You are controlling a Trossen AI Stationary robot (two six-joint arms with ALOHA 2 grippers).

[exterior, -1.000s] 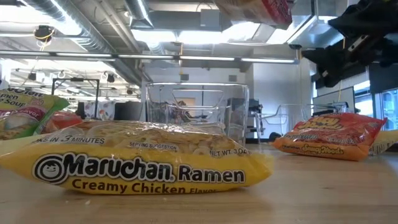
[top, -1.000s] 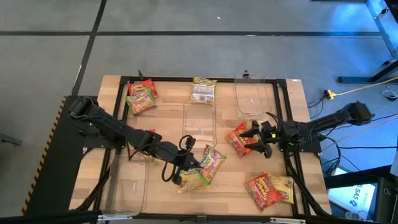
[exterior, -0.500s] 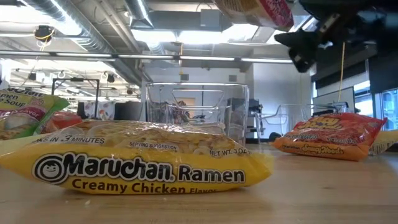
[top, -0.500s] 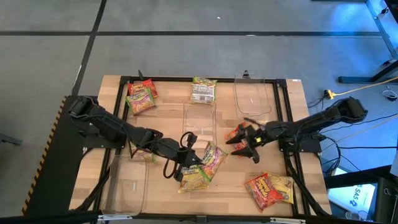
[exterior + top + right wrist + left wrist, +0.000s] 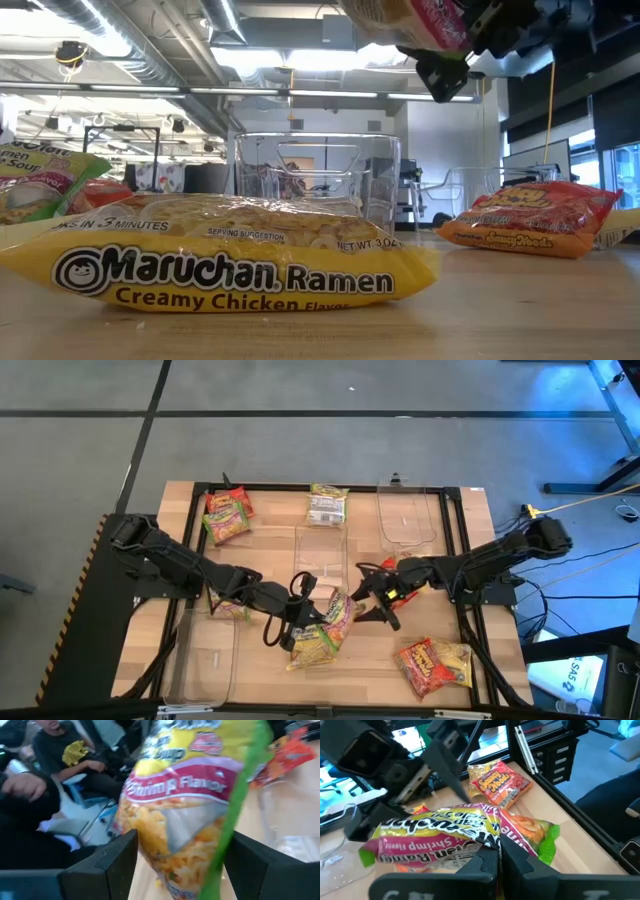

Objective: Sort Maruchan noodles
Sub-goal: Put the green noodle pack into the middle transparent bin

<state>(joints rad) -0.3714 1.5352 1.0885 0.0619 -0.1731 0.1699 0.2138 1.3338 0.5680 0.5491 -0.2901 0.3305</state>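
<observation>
Reading "Maruchan Ramen Creamy Chicken", the yellow packet (image 5: 215, 255) lies flat.

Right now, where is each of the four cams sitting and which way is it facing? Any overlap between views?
High: above the table, looking straight down; both arms show, left gripper and right gripper at a lifted shrimp packet.
Low: at tabletop height, looking level past a yellow chicken packet; right gripper up top.
Left wrist: past its shut fingers pinching the packet.
Right wrist: between open fingers at that packet; people beyond.
Shared: both wrist views and high show the shrimp packet.
</observation>
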